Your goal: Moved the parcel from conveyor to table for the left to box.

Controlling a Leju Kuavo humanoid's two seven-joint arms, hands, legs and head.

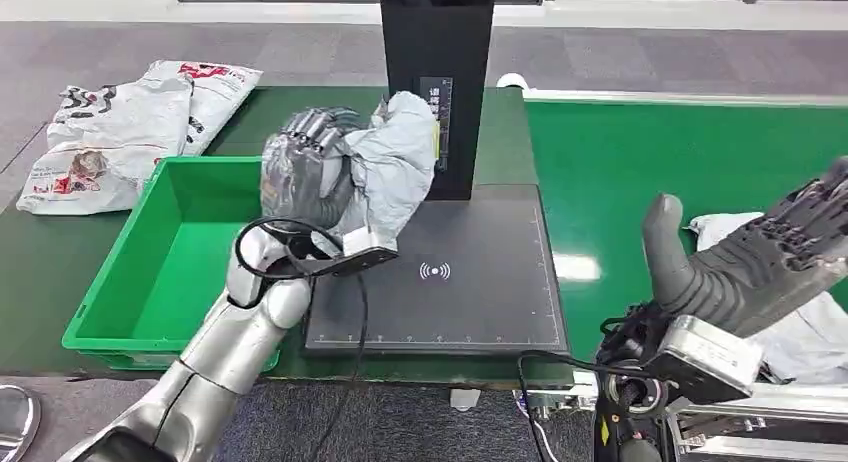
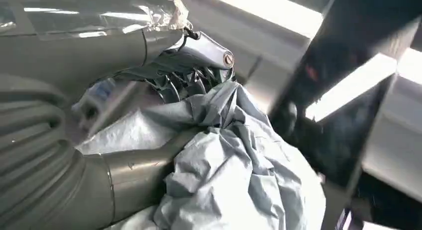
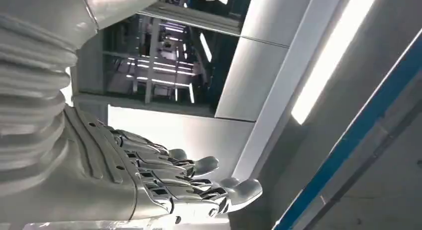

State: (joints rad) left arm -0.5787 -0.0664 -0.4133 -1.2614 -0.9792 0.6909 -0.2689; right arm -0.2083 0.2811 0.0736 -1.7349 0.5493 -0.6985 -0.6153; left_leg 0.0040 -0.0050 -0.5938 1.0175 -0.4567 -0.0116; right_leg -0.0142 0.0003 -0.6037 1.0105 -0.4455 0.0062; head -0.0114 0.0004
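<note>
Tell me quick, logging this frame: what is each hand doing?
Left hand: holding the grey parcel above the black scanner pad.
Right hand: open, holding nothing.

Crumpled grey plastic parcel (image 1: 395, 162) in the left hand (image 1: 305, 167) above the flat black scanner pad (image 1: 470, 292), green plastic bin (image 1: 120, 292) left of pad, tall black scanner post (image 1: 437, 42) behind, right hand (image 1: 760, 257) raised over the green conveyor belt (image 1: 650, 152) on the right, white printed mailer bags (image 1: 120, 127) behind the bin.

A dark green desk (image 1: 40, 252) is seen carrying a green bin (image 1: 150, 282), a black scanner pad (image 1: 450, 282) and white printed bags (image 1: 120, 132); a bright green conveyor (image 1: 680, 152) adjoins it.
</note>
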